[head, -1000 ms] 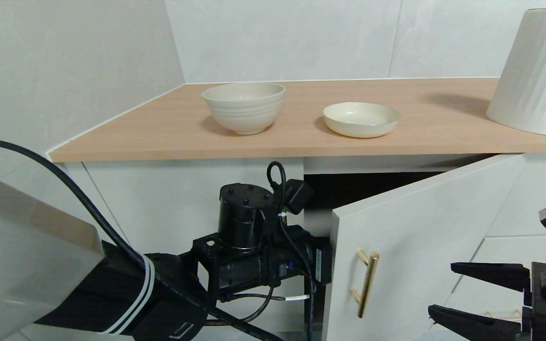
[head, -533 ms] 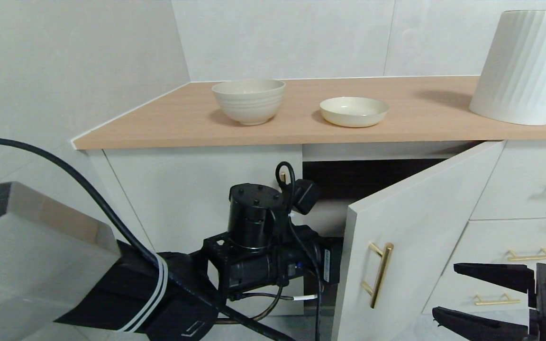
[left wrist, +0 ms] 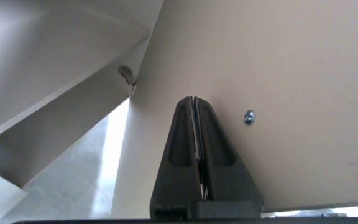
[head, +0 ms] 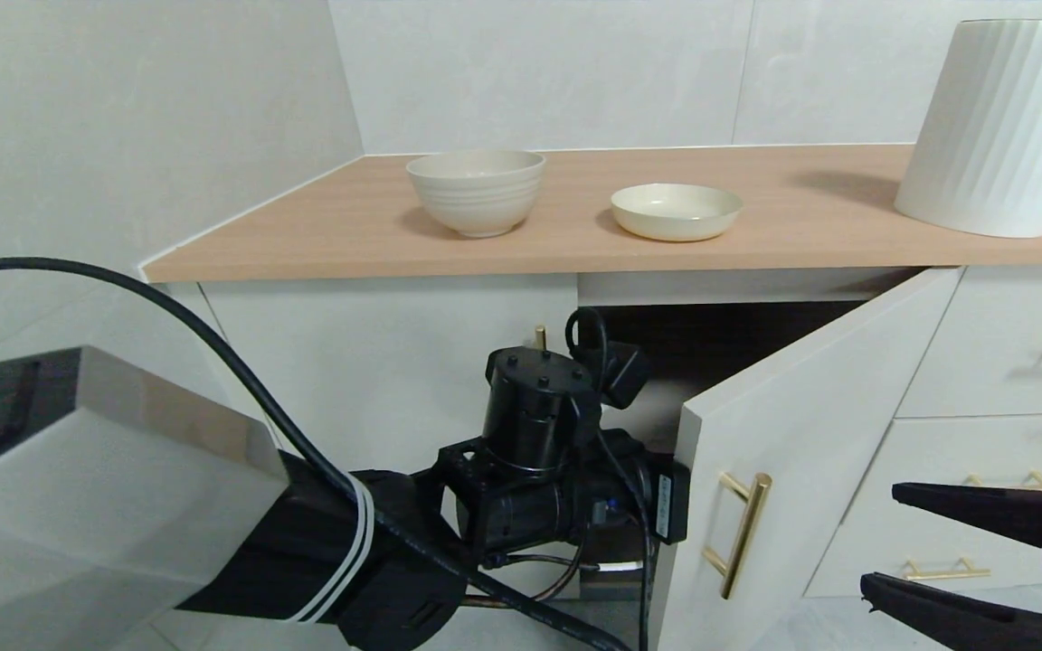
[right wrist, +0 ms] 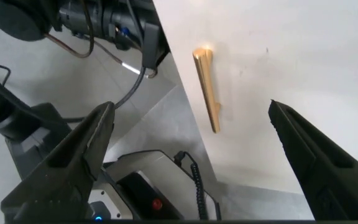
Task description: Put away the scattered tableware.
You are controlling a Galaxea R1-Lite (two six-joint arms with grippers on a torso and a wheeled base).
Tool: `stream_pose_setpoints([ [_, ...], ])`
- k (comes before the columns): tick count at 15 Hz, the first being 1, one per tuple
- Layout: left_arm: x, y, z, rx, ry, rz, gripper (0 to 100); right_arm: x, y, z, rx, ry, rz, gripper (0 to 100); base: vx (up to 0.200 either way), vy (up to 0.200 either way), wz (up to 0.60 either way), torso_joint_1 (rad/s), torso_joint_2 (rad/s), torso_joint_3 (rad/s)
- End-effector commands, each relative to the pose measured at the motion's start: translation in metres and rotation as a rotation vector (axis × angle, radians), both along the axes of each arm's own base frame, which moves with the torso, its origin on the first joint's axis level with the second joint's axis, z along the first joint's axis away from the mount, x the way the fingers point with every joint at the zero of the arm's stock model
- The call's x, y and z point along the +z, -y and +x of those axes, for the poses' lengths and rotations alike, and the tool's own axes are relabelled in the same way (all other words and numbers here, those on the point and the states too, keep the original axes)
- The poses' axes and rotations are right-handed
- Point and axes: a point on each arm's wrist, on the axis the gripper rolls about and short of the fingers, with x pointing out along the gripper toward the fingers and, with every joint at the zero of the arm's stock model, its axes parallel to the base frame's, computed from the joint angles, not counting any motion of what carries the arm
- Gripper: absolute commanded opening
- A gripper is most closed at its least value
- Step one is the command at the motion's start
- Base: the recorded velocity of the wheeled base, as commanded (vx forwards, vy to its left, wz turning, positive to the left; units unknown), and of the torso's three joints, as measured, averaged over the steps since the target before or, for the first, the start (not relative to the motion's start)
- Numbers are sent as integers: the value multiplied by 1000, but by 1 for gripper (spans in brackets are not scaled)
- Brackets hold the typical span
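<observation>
Left arm (head: 322, 542): enters from near left, reaches across to centre, held low; black wrist (head: 539, 452) at its far end.
Left gripper (left wrist: 193, 118): two black fingers (left wrist: 179, 134) pressed flat together.
Right gripper (head: 883, 538): low at near right, pointing left; fingers spread wide apart, one above the other.

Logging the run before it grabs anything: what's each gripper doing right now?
Left gripper: closed, holding nothing, at the cabinet door's inner face.
Right gripper: open, empty, facing the door's handle.

no text, labels or numbers legible
</observation>
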Motion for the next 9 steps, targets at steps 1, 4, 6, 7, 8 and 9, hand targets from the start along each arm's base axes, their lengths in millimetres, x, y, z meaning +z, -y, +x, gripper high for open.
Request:
stream_pose_setpoints([
  [1, 3, 1, -2, -5, 4, -5, 0, 1, 1, -2, 1, 9, 6, 100, -200, 0, 0, 12, 2, 2],
  [4, 7, 5, 1, -7, 3, -4, 0, 2, 1, -2, 1, 13, 9, 100, -67, 0, 0, 2, 2, 1],
  [6, 8, 9, 1, -14, 6, -10, 0, 7, 2, -3, 0, 32, 22, 100, 0, 0, 0, 0, 0, 0],
  [7, 9, 11, 0, -18, 8, -10, 0, 11, 4, -6, -2, 52, 36, 100, 0, 0, 0, 0, 0, 0],
  [8, 8, 13, 0, -21, 5, -7, 0, 14, 5, -7, -2, 63, 44, 100, 0, 0, 0, 0, 0, 0],
  [9, 9, 17, 1, -25, 0, -2, 0, 19, 7, -10, -2, 85, 61, 100, 0, 0, 0, 0, 0, 0],
])
